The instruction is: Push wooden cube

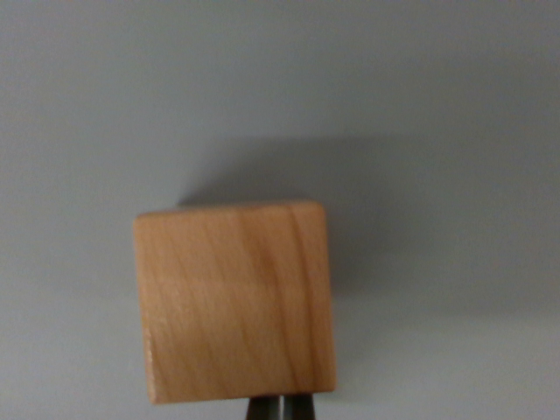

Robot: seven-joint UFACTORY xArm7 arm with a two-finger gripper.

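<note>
1. Wooden and pale tan, the cube [234, 302] fills the lower middle of the wrist view, a little left of centre, its grain running in darker streaks from far to near.
2. Its top face looks roughly square, with softly rounded corners; the whole picture is slightly blurred.
3. It sits on a plain grey surface [455, 105] that takes up everything else in view.
4. A soft shadow lies on that surface just beyond the cube's far edge and along its right side.
5. At the bottom edge, right at the cube's near side, a small dark grey piece of the gripper [281, 409] shows, with a thin lighter line down its middle.
6. That piece meets the cube's near edge in the picture; whether it truly touches the wood I cannot tell.
7. So little of the gripper is in view that I cannot tell how far its jaws are parted, and nothing is seen clamped between them.
</note>
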